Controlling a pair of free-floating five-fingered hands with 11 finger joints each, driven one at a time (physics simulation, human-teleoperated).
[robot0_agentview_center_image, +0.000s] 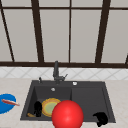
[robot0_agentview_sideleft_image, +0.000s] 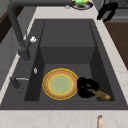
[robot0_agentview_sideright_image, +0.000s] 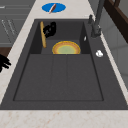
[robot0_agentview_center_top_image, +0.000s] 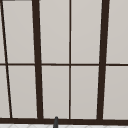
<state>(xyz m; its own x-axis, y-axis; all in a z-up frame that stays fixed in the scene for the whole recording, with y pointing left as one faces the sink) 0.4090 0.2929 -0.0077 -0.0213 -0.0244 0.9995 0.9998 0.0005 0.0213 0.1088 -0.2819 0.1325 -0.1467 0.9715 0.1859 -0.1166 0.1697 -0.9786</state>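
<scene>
Far left on the counter (robot0_agentview_center_image: 15, 85): a blue plate (robot0_agentview_center_image: 5, 103) with a red-handled utensil (robot0_agentview_center_image: 10, 102) laid across it, well apart from everything in the sink (robot0_agentview_center_image: 110, 100).

Next, down in the basin (robot0_agentview_center_image: 60, 92), the left hand (robot0_agentview_center_image: 37, 108). In the left side view, fingers (robot0_agentview_sideleft_image: 83, 87) curled tight round a wooden-handled tool (robot0_agentview_sideleft_image: 100, 94), gripping it near one end, with the rest of the handle jutting out toward the basin's front wall. In the right side view, handle (robot0_agentview_sideright_image: 43, 34) running along that same wall, hand (robot0_agentview_sideright_image: 50, 29) closed over its far part.

As to progress, judged from how things lie: tool already taken in hand, but low in the basin, not lifted clear of it. Just beside the hand, a yellow plate (robot0_agentview_center_image: 49, 106) with a greenish middle, flat on the basin floor. Hard to tell whether hand and rim touch or merely sit close.

Behind, at the back rim, the faucet (robot0_agentview_center_image: 56, 71), and above it the window (robot0_agentview_center_top_image: 85, 37).

In front of the sink's front edge in the front view, a red ball (robot0_agentview_center_image: 67, 115), overlapping the yellow plate's lower right.

Right of that, the bare drainboard (robot0_agentview_center_image: 87, 100).

Farthest right, the right hand (robot0_agentview_center_image: 101, 119), hanging at the sink's front right corner above the counter edge. Fingers (robot0_agentview_sideleft_image: 108, 11) loose and drooping, closed on nothing, touching nothing.
</scene>
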